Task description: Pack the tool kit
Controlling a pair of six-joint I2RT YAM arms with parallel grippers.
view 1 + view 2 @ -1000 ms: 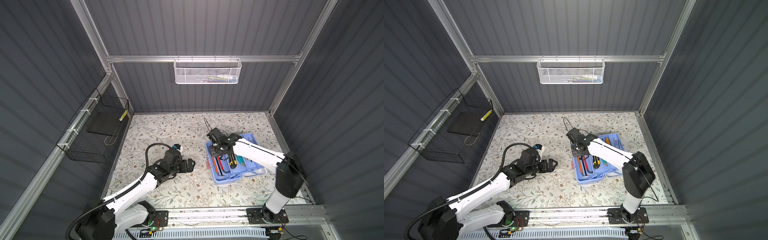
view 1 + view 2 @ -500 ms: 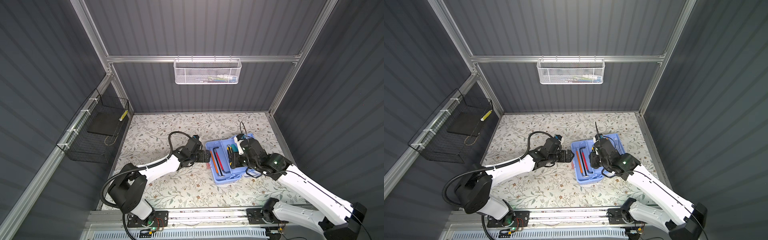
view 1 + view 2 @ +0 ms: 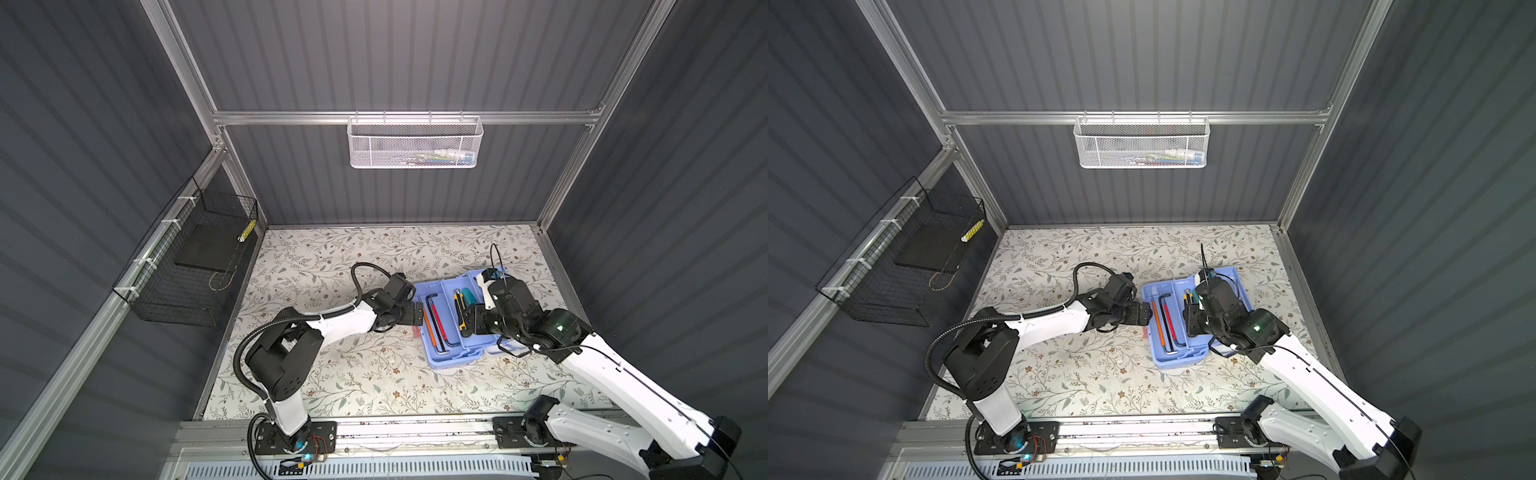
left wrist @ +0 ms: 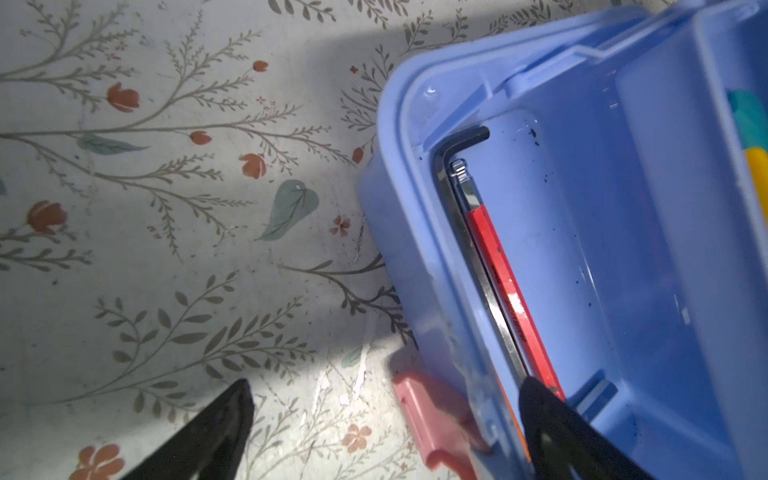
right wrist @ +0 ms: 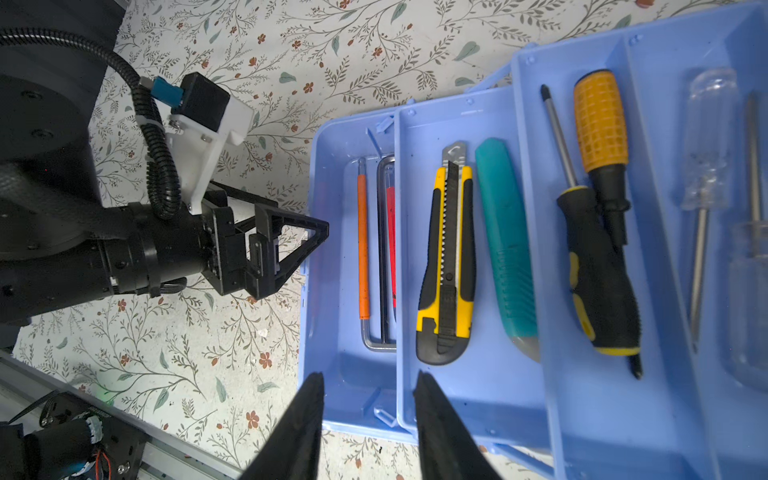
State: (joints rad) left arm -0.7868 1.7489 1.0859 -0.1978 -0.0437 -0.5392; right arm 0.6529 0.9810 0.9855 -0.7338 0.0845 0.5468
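Both top views are evenly lit from overhead: the floral-patterned counter (image 3: 332, 374) is bright, while the dark grey ribbed wall panels (image 3: 395, 62) stay dim. Shadows under the arms are soft and short. A pale band of glare lies along the counter's near edge. The wide lens splays the aluminium frame posts (image 3: 905, 62) outward toward the corners.

In the left wrist view a broad shadow crosses the counter, and a bright patch lies near the left end effector (image 4: 386, 384), which shows only as unfocused black wedges. The light-blue plastic tool box (image 4: 623, 270) smears toward the frame edge.

The right wrist view is bright and crisp, though the clear-handled screwdrivers (image 5: 706, 137) look soft.
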